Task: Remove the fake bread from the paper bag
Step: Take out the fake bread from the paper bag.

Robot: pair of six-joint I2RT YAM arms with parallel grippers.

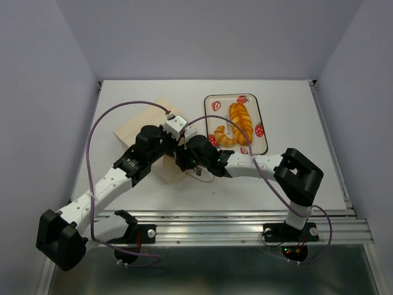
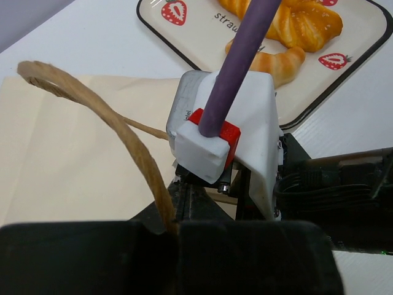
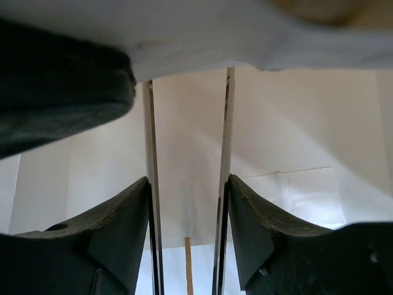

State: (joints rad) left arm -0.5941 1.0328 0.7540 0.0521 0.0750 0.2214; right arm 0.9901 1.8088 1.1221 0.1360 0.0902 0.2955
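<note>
The paper bag (image 1: 142, 126) lies flat at the left middle of the table. My left gripper (image 2: 175, 230) is shut on the bag's brown cord handle (image 2: 116, 135) and holds it up, at the bag's right edge (image 1: 174, 142). My right gripper (image 1: 186, 161) is at the bag's mouth, just below the left gripper. It is open in the right wrist view (image 3: 187, 184), with pale paper (image 3: 184, 117) and a brown cord seen between its fingers (image 3: 123, 227). A long ridged loaf (image 1: 241, 121) and a croissant (image 1: 222, 136) lie on the strawberry-print tray (image 1: 261, 117). A second croissant is not visible.
The tray also shows in the left wrist view (image 2: 156, 24), close behind the right wrist's white camera housing (image 2: 245, 123) and purple cable (image 2: 239, 55). White walls enclose the table at the back and sides. A metal rail (image 1: 233, 218) runs along the near edge.
</note>
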